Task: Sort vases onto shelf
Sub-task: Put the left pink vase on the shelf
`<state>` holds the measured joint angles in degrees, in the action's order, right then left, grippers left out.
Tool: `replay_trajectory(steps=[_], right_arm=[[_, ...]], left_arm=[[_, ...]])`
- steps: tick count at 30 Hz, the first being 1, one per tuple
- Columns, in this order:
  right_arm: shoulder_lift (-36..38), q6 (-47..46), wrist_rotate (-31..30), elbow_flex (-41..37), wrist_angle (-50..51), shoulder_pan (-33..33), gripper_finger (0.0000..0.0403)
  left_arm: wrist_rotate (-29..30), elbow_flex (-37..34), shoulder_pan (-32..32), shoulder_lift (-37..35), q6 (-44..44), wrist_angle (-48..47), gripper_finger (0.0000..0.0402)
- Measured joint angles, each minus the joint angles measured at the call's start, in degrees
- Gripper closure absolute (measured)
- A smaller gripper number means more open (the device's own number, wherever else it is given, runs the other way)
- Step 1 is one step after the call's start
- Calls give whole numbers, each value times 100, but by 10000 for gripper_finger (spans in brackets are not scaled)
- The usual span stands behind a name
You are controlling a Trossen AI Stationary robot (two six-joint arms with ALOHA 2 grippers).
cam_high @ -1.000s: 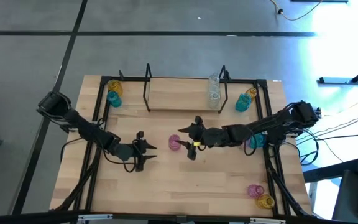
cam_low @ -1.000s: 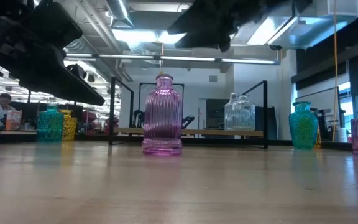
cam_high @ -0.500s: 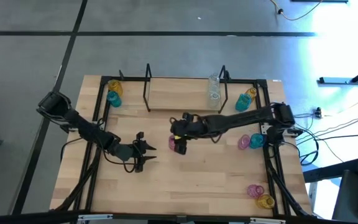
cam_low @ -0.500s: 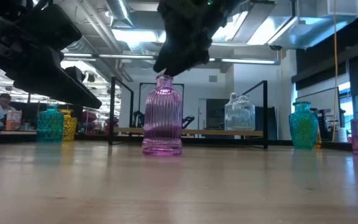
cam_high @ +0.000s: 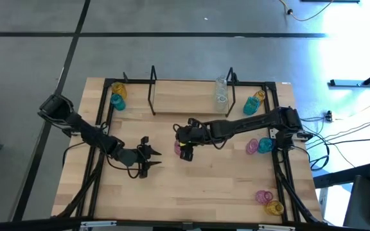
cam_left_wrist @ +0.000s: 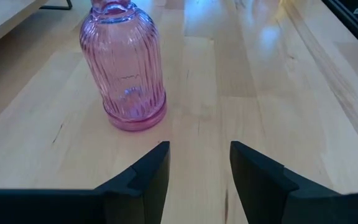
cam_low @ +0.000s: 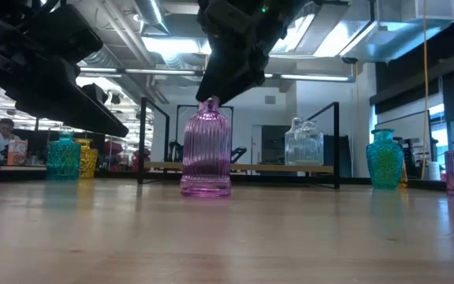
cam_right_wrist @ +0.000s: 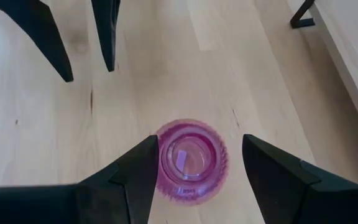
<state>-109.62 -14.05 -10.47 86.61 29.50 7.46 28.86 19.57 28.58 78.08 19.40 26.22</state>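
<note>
Wooden tabletop [cam_high: 198, 192] with black frame rails, pale planks running across. Grey floor [cam_high: 172, 58] around it, dark seam lines crossing. Bundle of cables [cam_high: 358, 122] on the floor off the table's right side, another cable [cam_high: 307, 13] curling at the far edge. Low view: open room behind, ceiling pipes and strip lights [cam_low: 180, 47], a person [cam_low: 5, 136] seated far off at a desk, orange box [cam_low: 17, 150] just beside them.

Ribbed glossy pink glass vase [cam_left_wrist: 124, 68]; pale matt wood table [cam_left_wrist: 278, 112]
</note>
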Motion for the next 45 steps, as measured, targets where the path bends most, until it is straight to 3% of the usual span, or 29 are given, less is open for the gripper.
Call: replay_trajectory(steps=[8, 18, 29, 38, 45], right_arm=[[-138, 254, -39, -7, -87, 2, 190], [-141, 587, -37, 9, -109, 7, 314], [337, 716, -196, -4, 316, 4, 293], [1012, 834, -587, -4, 844, -51, 305], [1492, 853, -702, -4, 1114, -472, 300]], left_arm=[[0, 0, 0, 0, 0, -2, 240], [2, 0, 0, 0, 0, -2, 240], [0, 0, 0, 0, 2, -7, 240], [2, 0, 0, 0, 11, -7, 240], [1, 0, 0, 0, 17, -7, 240]])
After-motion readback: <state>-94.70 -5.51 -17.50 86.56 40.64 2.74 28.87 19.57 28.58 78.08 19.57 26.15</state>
